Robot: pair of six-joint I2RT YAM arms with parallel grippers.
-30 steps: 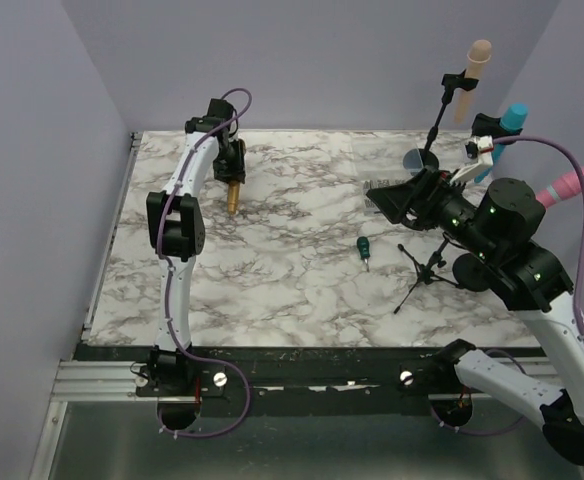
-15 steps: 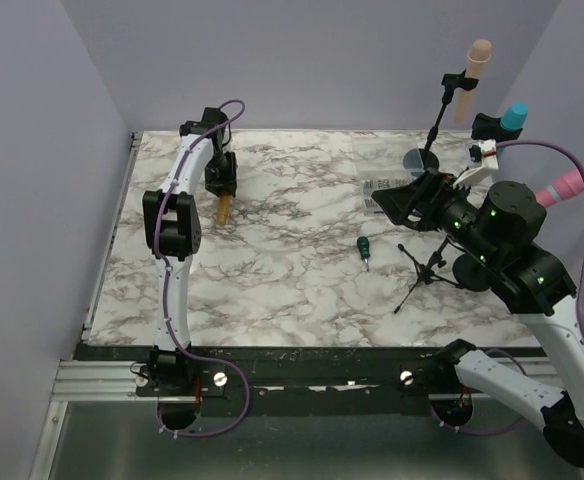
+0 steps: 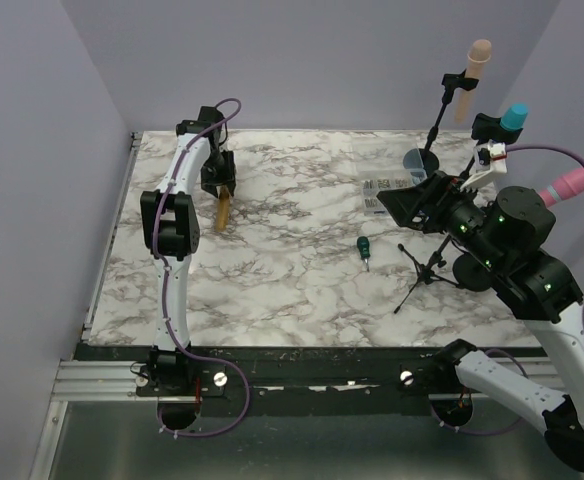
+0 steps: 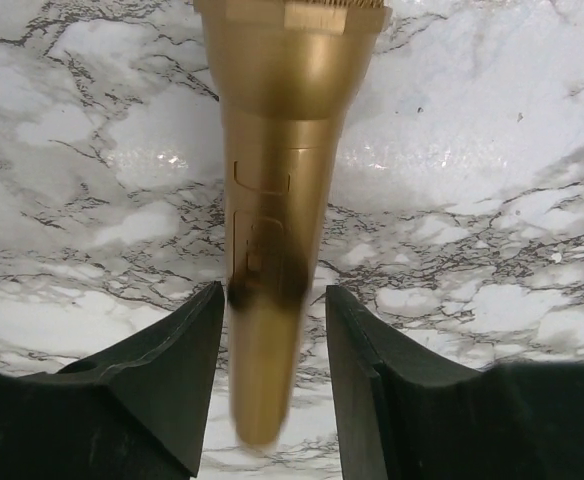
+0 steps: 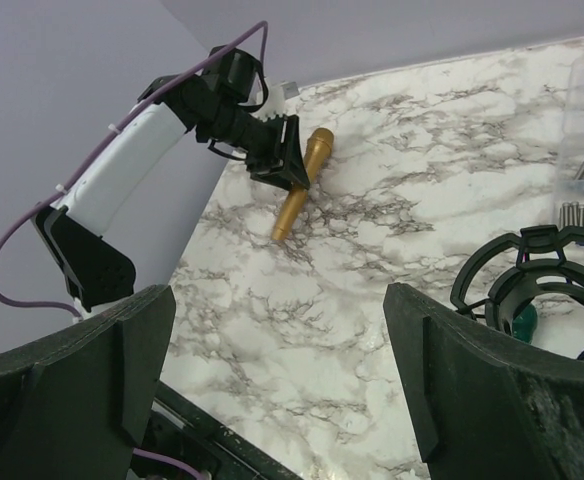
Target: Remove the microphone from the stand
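1. Far to the left of the stand [image 3: 427, 270], and farther back on the table [image 3: 292, 290], the left gripper [image 3: 218, 178] is open around the gold mic [image 3: 221, 211], having let it go.
2. From the left wrist, both fingers [image 4: 177, 375] stand on either side of the barrel without pressing it, and the narrow end below them is blurred.
3. Seen from the stand's side by the right wrist camera, the gold mic has its head toward the back and narrow end toward the front. Whether that end touches the table I cannot tell.
4. Just behind and left of the stand's tripod legs, the right gripper [image 3: 404, 203] is spread wide and holds nothing.
5. Between and beyond those spread fingers [image 5: 72, 385], the stand's ring mount [image 5: 470, 275] sits to the right, apart from both of them. A bit of the green screwdriver [image 3: 364, 249] shows through its middle.
6. Left of the stand's legs, the screwdriver lies flat on the table, near them but not touching.
7. Behind the stand and a little left, a clear box [image 3: 384, 186] rests on the marble.
8. Farther behind the stand, a beige mic [image 3: 480, 58] stands high on its own pole. A teal mic [image 3: 513, 117] and a pink mic [image 3: 569, 184] are to the stand's right rear, partly hidden by the right arm.
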